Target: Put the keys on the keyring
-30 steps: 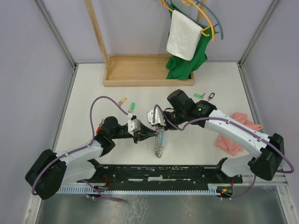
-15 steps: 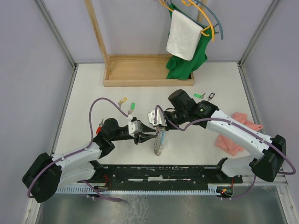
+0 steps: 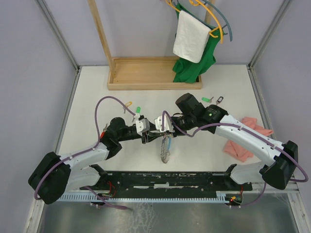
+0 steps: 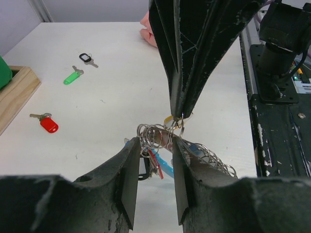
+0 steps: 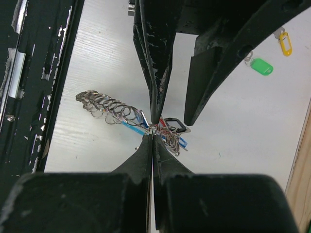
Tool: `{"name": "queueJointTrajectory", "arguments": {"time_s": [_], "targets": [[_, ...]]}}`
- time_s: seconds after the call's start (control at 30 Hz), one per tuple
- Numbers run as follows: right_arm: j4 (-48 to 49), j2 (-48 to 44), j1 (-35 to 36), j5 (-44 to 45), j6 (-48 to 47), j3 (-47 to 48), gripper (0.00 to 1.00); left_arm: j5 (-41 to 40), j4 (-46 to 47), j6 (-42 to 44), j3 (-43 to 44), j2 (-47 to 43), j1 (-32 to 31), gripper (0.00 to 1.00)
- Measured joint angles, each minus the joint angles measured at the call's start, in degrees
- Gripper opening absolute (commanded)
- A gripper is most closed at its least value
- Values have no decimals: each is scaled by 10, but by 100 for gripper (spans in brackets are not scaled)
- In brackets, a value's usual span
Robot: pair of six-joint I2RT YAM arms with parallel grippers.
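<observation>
The keyring [image 3: 165,151] hangs over the table's middle: a grey wire coil and a light-blue tube, with red, blue and black tags bunched at its top. My right gripper [image 5: 153,135] is shut on a small ring at the top of that bunch. My left gripper [image 4: 155,141] is open, its fingertips either side of the cluster of rings [image 4: 154,133]. Loose keys lie on the table. A yellow-tagged one [image 3: 128,104] and a green one [image 3: 138,110] are at the left. A green one [image 3: 206,100] and a black one [image 3: 219,99] are at the right. A red-tagged key [image 4: 48,124] shows in the left wrist view.
A wooden rack base [image 3: 146,73] stands at the back, with a white towel [image 3: 190,31] and a green garment on hangers. A pink cloth [image 3: 245,138] lies under the right arm. A black rail [image 3: 165,179] runs along the near edge.
My left gripper has opened and moved slightly away, still beside the right gripper. The right gripper stays shut on the keyring, which hangs almost where it was.
</observation>
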Motion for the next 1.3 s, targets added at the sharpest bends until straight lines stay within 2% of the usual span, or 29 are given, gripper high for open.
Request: {"name": "queueJointTrajectory", "arguments": {"time_s": [0.5,0.77,0.97,1.3], "targets": [[0,-1,0,-5,-5,0,1,77,0,0,31,47,5,30],[-1,-2,-1,-4,-5,0,1,101,-8,0,48,65,5,3],[3,-25,1,15,2,-14,1,103,-17,0,55,62,4,3],[74,-93,0,58,54,-107,1,86,-17,-1,43,28,4,3]]}}
